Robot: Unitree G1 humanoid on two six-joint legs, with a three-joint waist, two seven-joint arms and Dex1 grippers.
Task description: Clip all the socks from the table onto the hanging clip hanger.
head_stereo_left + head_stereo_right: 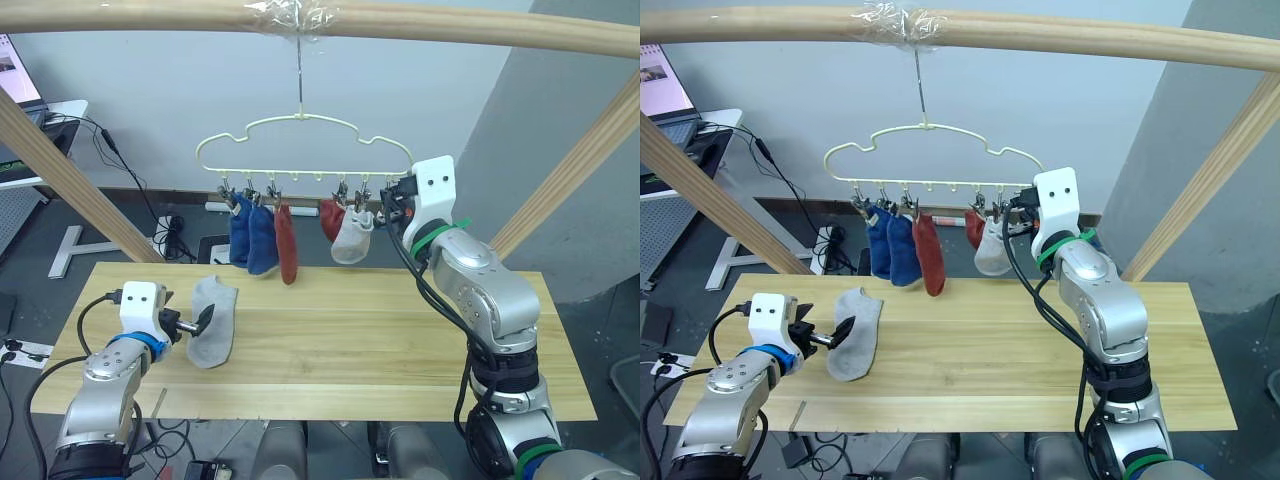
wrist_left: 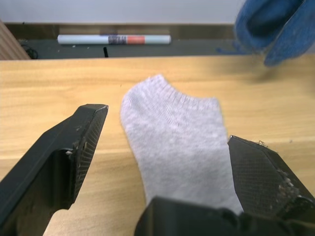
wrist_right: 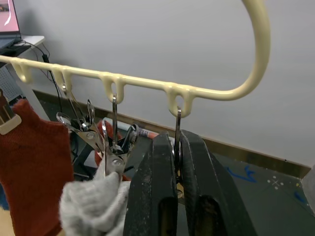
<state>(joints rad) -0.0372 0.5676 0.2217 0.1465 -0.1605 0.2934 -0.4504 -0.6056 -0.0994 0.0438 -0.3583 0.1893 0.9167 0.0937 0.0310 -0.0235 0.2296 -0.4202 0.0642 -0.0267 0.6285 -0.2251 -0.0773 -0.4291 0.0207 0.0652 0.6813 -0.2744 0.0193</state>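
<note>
five socks hang on the clip hanger [image 1: 300, 150]. your left gripper [image 1: 197, 322] straddles the last grey sock [image 1: 213, 322], fingers wide apart, lower left. your right gripper [image 3: 178, 162] pinches the end clip [image 3: 177, 142]; next, close and lift.

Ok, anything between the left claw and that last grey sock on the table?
Nothing visible. The left claw is open with the grey sock lying flat on the table between its fingers.
</note>
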